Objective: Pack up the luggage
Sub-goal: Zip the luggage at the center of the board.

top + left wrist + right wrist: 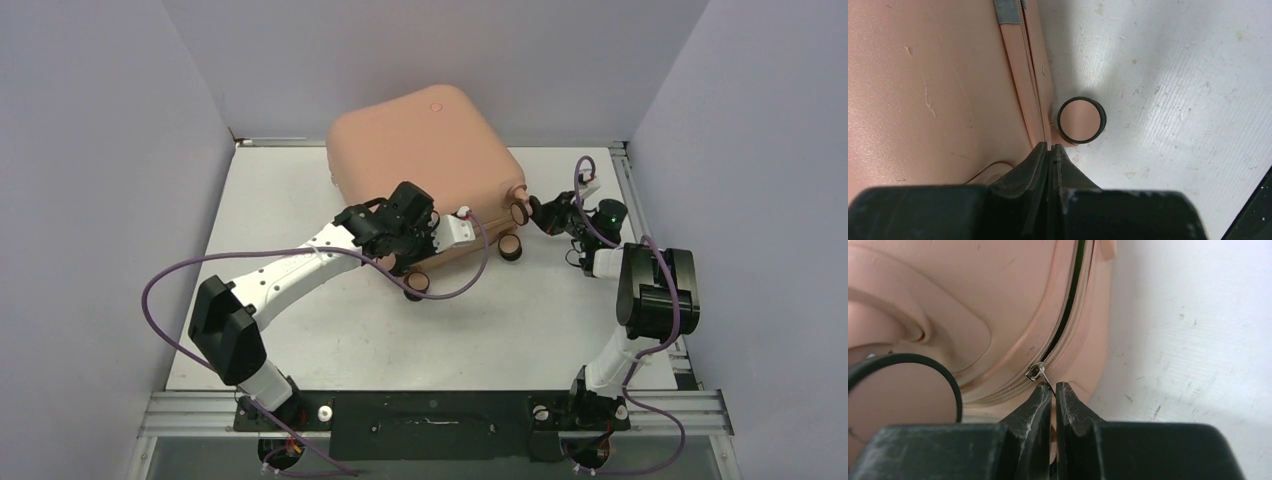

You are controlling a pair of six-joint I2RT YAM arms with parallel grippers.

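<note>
Glossy rounded luggage (420, 150); left end effector (1050, 146) closed — right end effector (1053, 385) closed on zipper pull (1044, 376)

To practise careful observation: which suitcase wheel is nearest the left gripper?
The luggage's near-corner wheel, right at the left gripper's tips; the other two visible wheels sit farther right, by the right gripper.

The salmon-pink hard-shell suitcase (425, 160) is laid flat on the far half of the white worktop (290, 190), turned at an angle, with its shells brought together and a small round logo dot (436, 107) facing up. Its black-rimmed caster wheels (510, 247) are pointed toward the near right. The zip (1068, 315) is seen gaping black above the slider (1035, 372) and closed below it. The slider's wire pull (1045, 377) is pinched in the right hand (1053, 385).
</note>
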